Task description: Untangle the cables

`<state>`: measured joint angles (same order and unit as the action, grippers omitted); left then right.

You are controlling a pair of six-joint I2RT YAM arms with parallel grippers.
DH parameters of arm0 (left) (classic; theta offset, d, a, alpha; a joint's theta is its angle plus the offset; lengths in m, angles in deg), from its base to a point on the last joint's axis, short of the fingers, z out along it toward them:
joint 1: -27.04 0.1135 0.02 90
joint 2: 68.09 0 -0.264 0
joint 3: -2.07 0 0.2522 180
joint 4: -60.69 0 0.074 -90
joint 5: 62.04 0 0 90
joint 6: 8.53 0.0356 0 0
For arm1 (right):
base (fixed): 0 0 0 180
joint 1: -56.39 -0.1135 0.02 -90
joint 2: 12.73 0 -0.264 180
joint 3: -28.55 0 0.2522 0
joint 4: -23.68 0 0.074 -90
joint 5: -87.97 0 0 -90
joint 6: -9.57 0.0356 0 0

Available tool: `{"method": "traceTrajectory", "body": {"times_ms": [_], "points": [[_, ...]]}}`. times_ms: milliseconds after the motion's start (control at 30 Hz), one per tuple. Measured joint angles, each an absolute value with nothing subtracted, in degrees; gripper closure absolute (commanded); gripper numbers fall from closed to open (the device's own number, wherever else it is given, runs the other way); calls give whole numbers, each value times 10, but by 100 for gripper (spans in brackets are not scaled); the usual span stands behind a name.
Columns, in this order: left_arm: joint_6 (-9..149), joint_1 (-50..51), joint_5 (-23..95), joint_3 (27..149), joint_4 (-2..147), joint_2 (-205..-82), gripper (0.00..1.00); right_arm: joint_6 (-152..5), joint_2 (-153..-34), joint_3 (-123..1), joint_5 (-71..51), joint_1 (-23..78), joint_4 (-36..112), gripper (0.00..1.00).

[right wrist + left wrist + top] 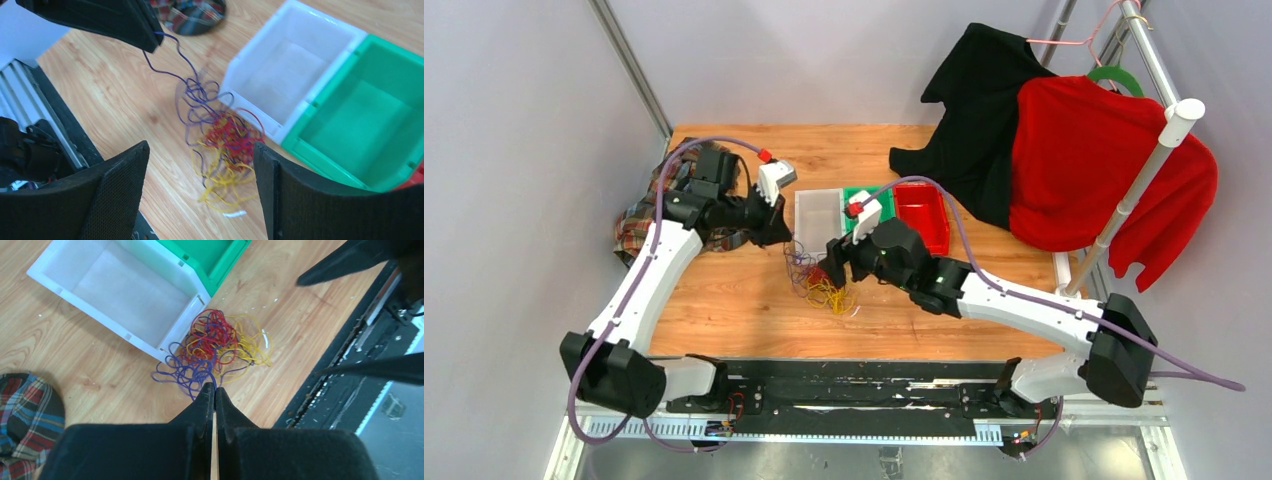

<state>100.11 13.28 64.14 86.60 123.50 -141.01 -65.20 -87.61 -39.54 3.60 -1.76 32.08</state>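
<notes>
Gripping: left gripper (215, 392) pinched closed, apparently on purple cable (192, 377).
Right gripper (200, 147): spread wide over cables (220, 342), holding nothing.

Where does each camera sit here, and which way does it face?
Top external: above and behind the robot, looking down on the table; left arm and right arm show, left gripper and right gripper at the cables.
Left wrist: on the left arm, looking down past its shut fingers at cables and white bin.
Right wrist: on the right arm, looking down between its open fingers; the left gripper, shut on the cables, shows top left.
Shared: all three show cables, white bin, green bin.
</notes>
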Motion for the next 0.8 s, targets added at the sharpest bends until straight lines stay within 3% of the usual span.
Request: {"method": "traceTrajectory", "body": {"times_ms": [533, 800], "points": [[885, 133, 687, 956, 1293, -1331, 99, -641, -984, -454, 79, -54, 170, 32], [860, 133, 713, 977, 1308, -1338, 99, -622, -1028, -475, 103, -54, 138, 44]]}}
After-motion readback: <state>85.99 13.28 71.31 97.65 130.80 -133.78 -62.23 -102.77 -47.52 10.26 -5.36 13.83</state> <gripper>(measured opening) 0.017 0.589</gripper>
